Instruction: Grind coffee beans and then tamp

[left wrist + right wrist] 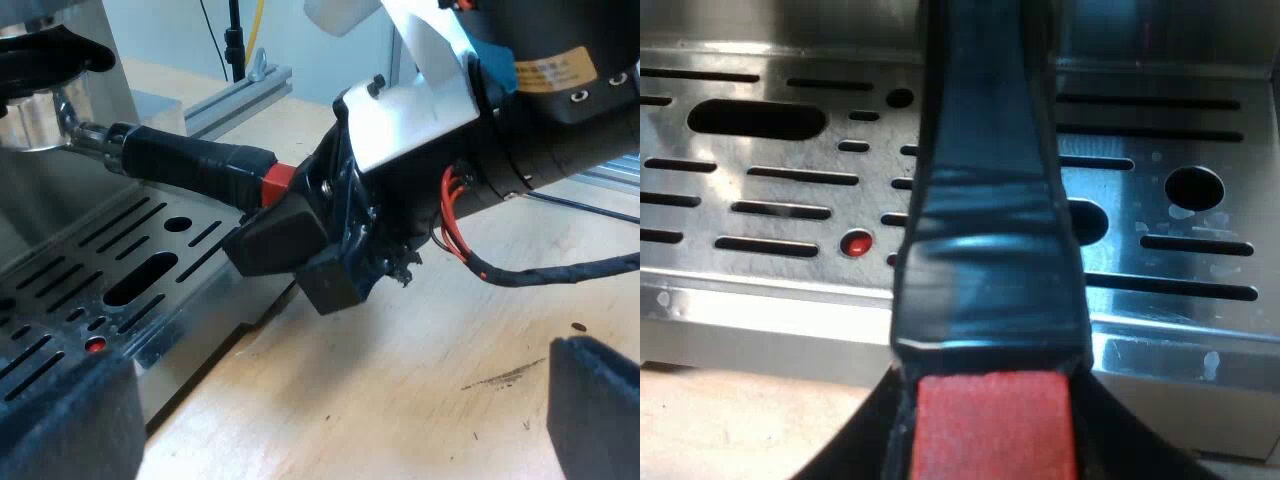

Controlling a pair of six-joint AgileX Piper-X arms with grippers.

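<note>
The metal holder (45, 115) sits in the espresso machine's front, over the slotted drip tray (120, 260). Its dark handle (190, 165) sticks out and ends in red (278, 180). My right gripper (300, 245) is clamped on that red end. In the right wrist view the handle (985, 200) runs away from me over the tray, and the red end (990, 420) lies between my right gripper's (990, 440) dark fingers (855, 445). My left gripper (340, 400) hangs low over the wooden table beside the tray, its fingers (595, 410) wide apart and holding nothing.
The steel drip tray (1180, 280) has long slots, round holes and a small red dot (855, 243). The wooden tabletop (400, 380) lies beside the machine. An aluminium rail (240, 95) and a dark pole stand beyond the machine.
</note>
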